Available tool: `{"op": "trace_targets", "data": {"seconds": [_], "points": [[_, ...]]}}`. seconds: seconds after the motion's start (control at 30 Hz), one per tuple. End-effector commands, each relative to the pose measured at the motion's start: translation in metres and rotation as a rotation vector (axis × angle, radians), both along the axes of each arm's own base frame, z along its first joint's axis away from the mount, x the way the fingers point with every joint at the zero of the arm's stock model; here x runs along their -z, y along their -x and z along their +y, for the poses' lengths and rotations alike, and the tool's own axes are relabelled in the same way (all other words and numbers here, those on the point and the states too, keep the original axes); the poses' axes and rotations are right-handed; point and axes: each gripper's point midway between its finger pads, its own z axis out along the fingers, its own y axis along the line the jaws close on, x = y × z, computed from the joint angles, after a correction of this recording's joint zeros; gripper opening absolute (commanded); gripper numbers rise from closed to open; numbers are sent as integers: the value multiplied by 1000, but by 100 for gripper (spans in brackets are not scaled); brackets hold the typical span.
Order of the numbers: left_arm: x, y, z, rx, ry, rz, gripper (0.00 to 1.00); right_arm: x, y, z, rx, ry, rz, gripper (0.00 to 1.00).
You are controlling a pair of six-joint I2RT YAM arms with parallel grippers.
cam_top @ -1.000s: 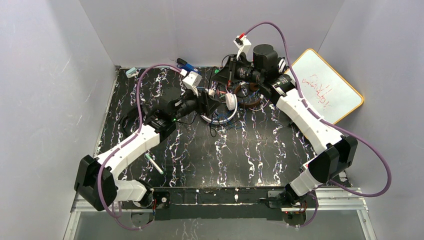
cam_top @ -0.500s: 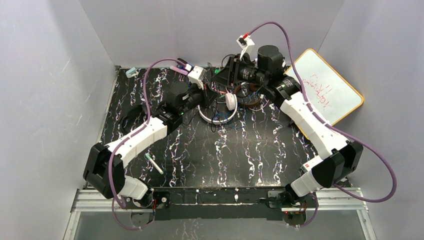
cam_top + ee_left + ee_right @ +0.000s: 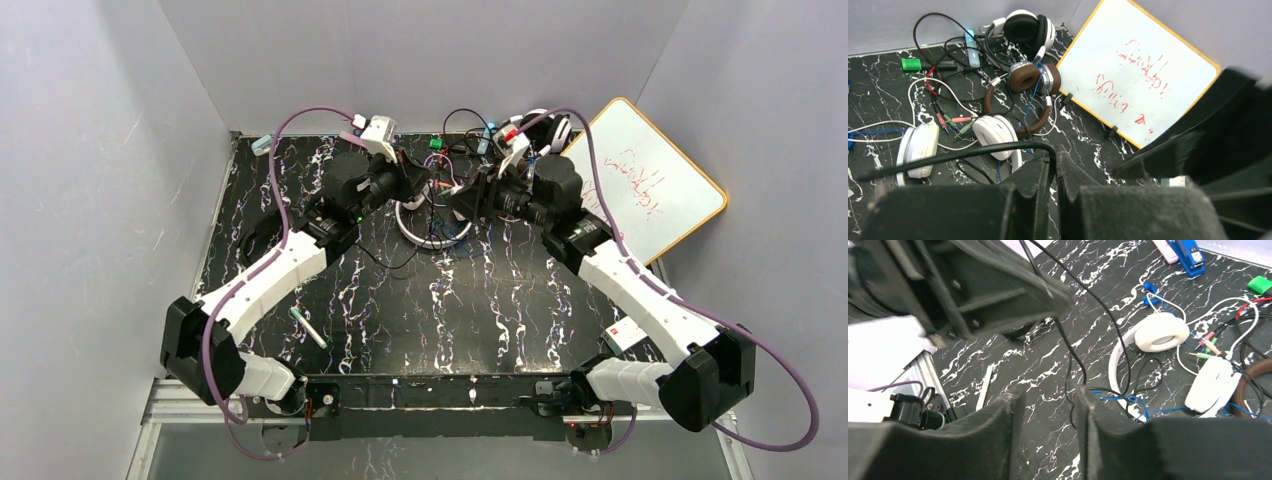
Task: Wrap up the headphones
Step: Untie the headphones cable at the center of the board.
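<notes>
My left gripper (image 3: 1054, 152) is shut on a thin black cord (image 3: 948, 155), which arches out to the left from its fingertips. In the overhead view this gripper (image 3: 415, 185) hangs above the white headphones (image 3: 415, 225) at the back middle of the table. The right gripper (image 3: 1050, 392) faces it, open with nothing between its fingers. The black cord (image 3: 1070, 355) hangs just beside its right finger (image 3: 1085, 400). The white headphones (image 3: 993, 135) lie flat among tangled cords. The brown-cupped headphones (image 3: 1024, 77) lie behind them, and a white pair with black pads (image 3: 1025, 27) rests by the back wall.
A whiteboard (image 3: 650, 180) with red writing leans at the back right. A blue stapler (image 3: 1190, 252) and a green object (image 3: 1260, 284) lie near the back edge. A pen (image 3: 308, 328) lies front left. Blue and white cords (image 3: 1128, 400) cross under the white headphones.
The left gripper closed on the black cord and moved toward the back. The right gripper opened and swung from behind the white headphones forward and slightly right, to face the left gripper.
</notes>
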Motion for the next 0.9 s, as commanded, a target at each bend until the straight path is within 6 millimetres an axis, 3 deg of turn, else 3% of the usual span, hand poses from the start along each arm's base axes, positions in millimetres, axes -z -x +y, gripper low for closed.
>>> {"op": "trace_targets", "data": {"seconds": [0.0,0.3,0.57,0.73,0.87], "points": [[-57,15,11,-19,92,-65,0,-17,2,7,-54,-66,-193,45],[-74,26,11,14,113,-57,0,-31,9,35,-240,-132,-259,46],[-90,30,9,32,139,-61,0,-25,-10,53,-239,-141,-239,44],[-109,31,9,33,168,-81,0,-1,-11,70,-286,-125,-203,40],[-140,26,20,-19,123,-138,0,42,-11,69,-274,-96,-141,39]]}}
